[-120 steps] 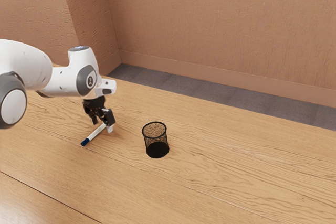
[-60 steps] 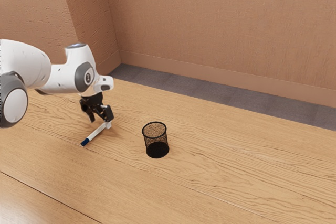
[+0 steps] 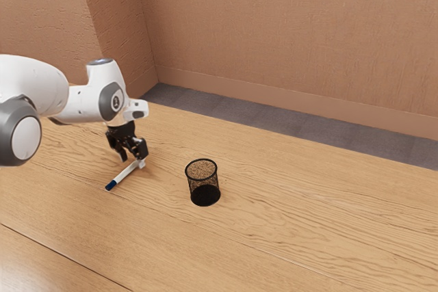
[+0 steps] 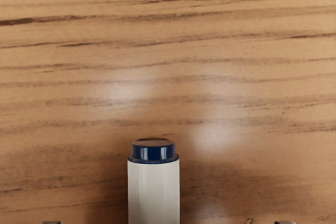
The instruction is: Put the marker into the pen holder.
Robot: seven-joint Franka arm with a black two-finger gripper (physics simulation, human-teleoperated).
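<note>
In the exterior view, the gripper (image 3: pixel 133 161) was at one end of the marker (image 3: pixel 124 176), flat on the table (image 3: pixel 294 230). The cup (image 3: pixel 205 195) stood apart, its rim a likely hurdle. In the wrist view, the jaws stood wide, astride the marker (grasping seemed the step): closing, then lifting, came next.

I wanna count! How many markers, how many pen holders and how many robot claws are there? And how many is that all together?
Marker: 1
Pen holder: 1
Robot claw: 1
Total: 3
</note>
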